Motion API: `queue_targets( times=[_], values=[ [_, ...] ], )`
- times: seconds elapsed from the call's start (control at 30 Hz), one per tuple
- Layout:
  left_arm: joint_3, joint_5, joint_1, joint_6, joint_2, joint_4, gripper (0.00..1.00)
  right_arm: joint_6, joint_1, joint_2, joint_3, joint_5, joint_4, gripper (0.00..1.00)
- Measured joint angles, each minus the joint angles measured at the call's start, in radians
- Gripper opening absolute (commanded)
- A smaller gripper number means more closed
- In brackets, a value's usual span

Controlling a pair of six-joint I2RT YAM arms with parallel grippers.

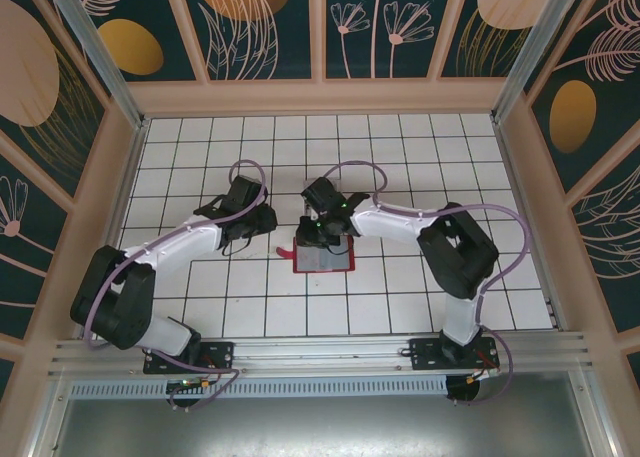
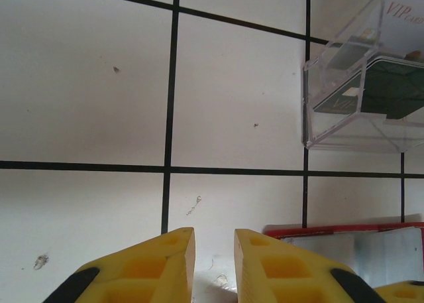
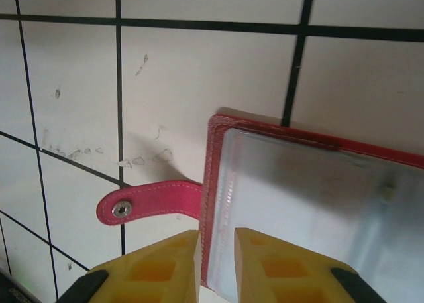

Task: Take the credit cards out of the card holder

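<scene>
Left of centre, we saw the left gripper (image 2: pixel 214 240) above the tiles (image 2: pixel 86 84), its fingers narrowly parted and empty. Farther off to its right, the clear tray (image 2: pixel 318 121) held the credit cards (image 2: pixel 391 87). The card holder (image 1: pixel 323 260) lay open at mid-table, with its left edge below the narrow fingers of the right gripper (image 3: pixel 215 240). They were not pinching it.

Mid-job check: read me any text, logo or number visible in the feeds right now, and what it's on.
"VIP", followed by smaller letters cut off at the picture's edge: on the pale card in the clear tray, left wrist view.
Gold marking on the dark green card in the same tray: too blurred to read.
Red card holder: no text visible on its sleeve or strap.
</scene>
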Motion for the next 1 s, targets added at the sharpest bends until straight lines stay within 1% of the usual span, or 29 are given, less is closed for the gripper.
queue_targets(
  times=[0.3, 0.77, 1.0],
  values=[
    [0.000, -0.016, 0.000, 0.015, -0.027, -0.013, 0.25, 0.000, 0.026, 0.063, 0.051, -0.001, 0.000, 0.26],
    [0.000, -0.015, 0.000, 0.023, -0.027, -0.014, 0.25, 0.001, 0.029, 0.098, 0.052, 0.001, -0.013, 0.29],
    [0.000, -0.014, 0.000, 0.026, -0.027, -0.013, 0.25, 0.001, 0.037, 0.097, 0.053, 0.024, -0.027, 0.32]
  ],
)
